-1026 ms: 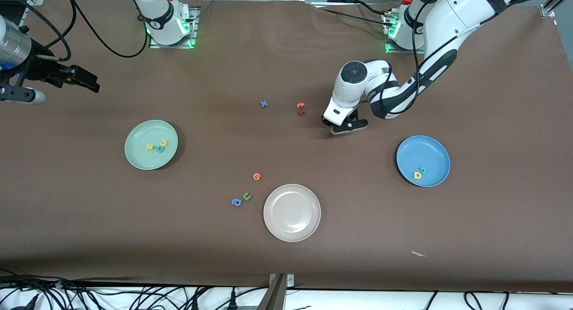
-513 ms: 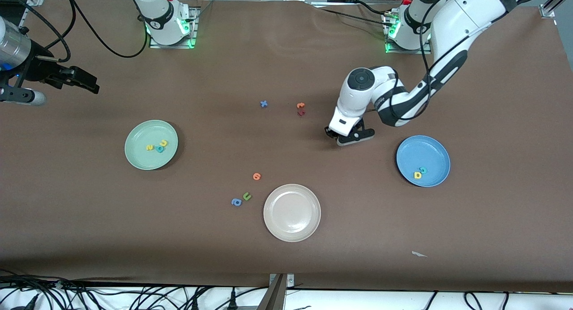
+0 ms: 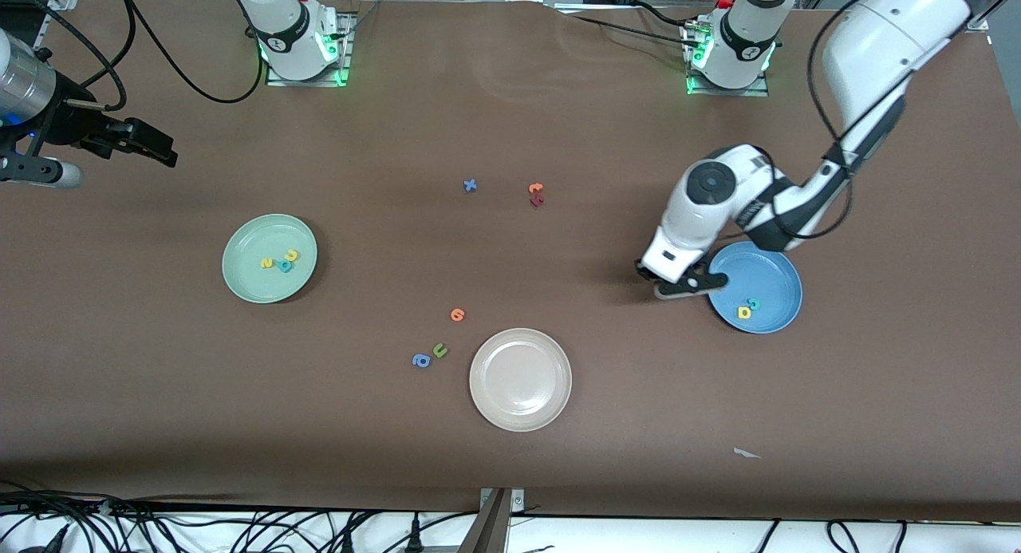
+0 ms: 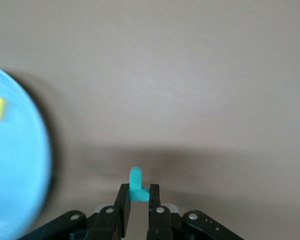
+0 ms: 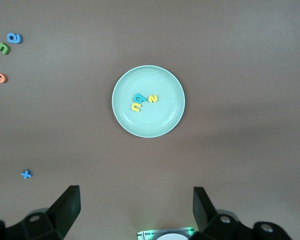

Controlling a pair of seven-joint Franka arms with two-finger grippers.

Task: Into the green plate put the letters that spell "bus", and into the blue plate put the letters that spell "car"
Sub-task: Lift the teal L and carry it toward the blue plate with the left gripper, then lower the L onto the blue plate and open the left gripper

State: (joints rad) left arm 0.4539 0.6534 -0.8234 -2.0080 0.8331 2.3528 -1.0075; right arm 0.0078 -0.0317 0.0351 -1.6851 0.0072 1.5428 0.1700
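The left pincer (image 3: 684, 286) hangs just over the brown surface (image 3: 558, 98) at the rim of the round mid-blue plate (image 3: 770, 270), on the side toward the right arm's end of the surface. Its fingers (image 4: 124, 200) are clamped on a small teal foam letter "r" (image 4: 136, 184), which stands upright between them in the left wrist view. The letter is not in the plate.

Inside the mid-blue plate lie a yellow foam letter "a" (image 3: 743, 313) and a teal foam letter "c" (image 3: 754, 303), touching each other.

The right pincer (image 3: 136, 146) waits above the right arm's end of the surface with its fingers (image 5: 66, 205) spread wide apart and nothing between them. The round pale mint-green plate (image 3: 247, 282) holds three foam letters clustered together: a yellow "s" (image 3: 267, 262), a yellow "u" (image 3: 293, 255) and a teal "b" (image 3: 285, 266).

A round beige plate (image 3: 520, 409) sits nearer the front camera than both coloured plates, between them. Near it, toward the right arm's end, lie an orange foam letter (image 3: 457, 314), a green foam "u" (image 3: 439, 350) and a blue foam "a" (image 3: 421, 361). Farther from the front camera lie a blue foam "x" (image 3: 471, 186) and, beside each other, an orange foam letter (image 3: 535, 188) and a dark red foam letter (image 3: 537, 202).
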